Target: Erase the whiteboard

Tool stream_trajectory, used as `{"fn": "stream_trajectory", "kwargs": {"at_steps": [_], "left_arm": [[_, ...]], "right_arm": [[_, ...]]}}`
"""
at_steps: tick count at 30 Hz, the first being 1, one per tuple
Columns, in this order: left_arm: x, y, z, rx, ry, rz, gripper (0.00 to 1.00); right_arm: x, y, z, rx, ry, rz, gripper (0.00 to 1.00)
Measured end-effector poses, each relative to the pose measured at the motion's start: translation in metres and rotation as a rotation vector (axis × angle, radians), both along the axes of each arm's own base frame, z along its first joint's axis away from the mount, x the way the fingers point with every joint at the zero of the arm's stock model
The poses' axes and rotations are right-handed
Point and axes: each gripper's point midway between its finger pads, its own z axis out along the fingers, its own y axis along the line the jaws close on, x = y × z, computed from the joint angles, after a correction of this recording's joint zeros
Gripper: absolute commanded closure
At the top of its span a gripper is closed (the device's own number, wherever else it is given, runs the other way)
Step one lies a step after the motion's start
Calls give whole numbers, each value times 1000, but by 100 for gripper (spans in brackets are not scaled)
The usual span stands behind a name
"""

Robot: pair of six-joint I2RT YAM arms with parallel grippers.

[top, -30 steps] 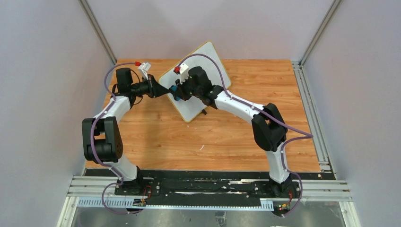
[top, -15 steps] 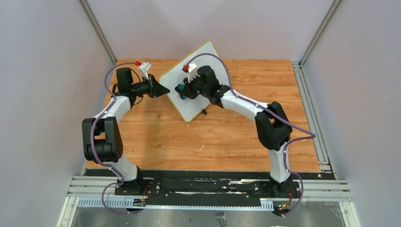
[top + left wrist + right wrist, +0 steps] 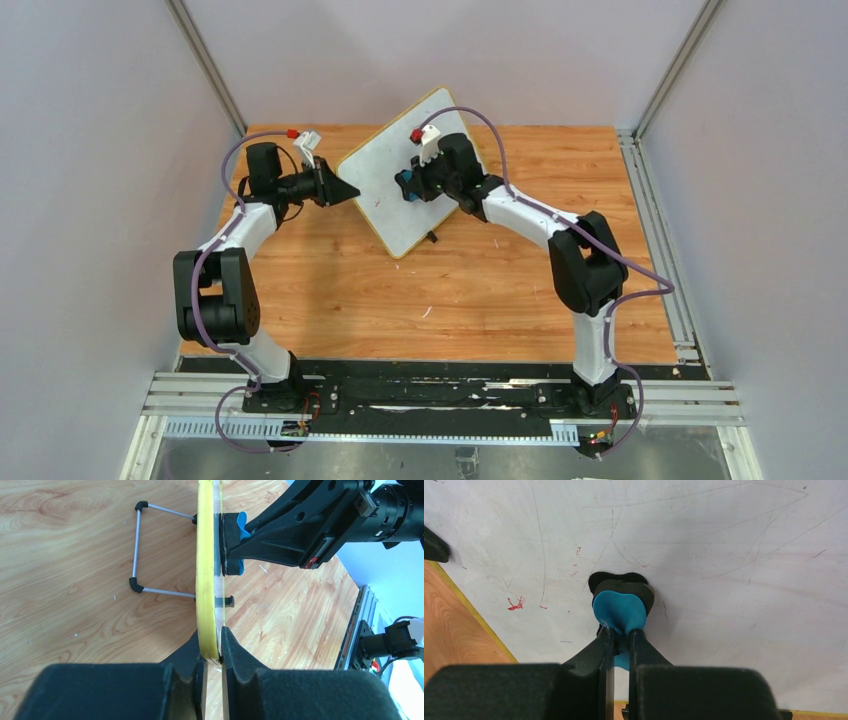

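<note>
The whiteboard [image 3: 390, 195] stands tilted at the back middle of the table, white with a yellow frame. My left gripper [image 3: 352, 192] is shut on its left corner; the left wrist view shows the yellow edge [image 3: 205, 580] pinched between my jaws. My right gripper [image 3: 406, 186] is shut on the blue eraser [image 3: 408, 185] and presses it against the board face. In the right wrist view the eraser [image 3: 619, 612] sits on the white surface [image 3: 724, 555], with small red marks [image 3: 515, 603] left of it.
The board's wire stand [image 3: 136, 560] with black feet rests on the wooden table [image 3: 450, 290] behind the board. Grey walls and metal rails enclose the table on three sides.
My right gripper has slid the eraser up and to the right across the board face. The left gripper has held the board's corner still.
</note>
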Motion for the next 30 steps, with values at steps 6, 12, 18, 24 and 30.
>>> {"fn": "stream_trajectory", "kwargs": {"at_steps": [6,12,18,24,30], "left_arm": [[0,2,-1,0,8,6,100],[0,3,-2,2,15,12,100],[0,4,-2,2,16,14,100],[0,5,-3,3,20,17,100],[0,4,-2,2,18,13,100]], "right_arm": [[-7,10,0,-21,-18,-16,99],[-32,39,1,-23,-30,30,99],[-60,67,-2,1,-25,91,99],[-62,68,-4,14,-30,92,100],[-54,59,-4,24,-26,80,99]]}}
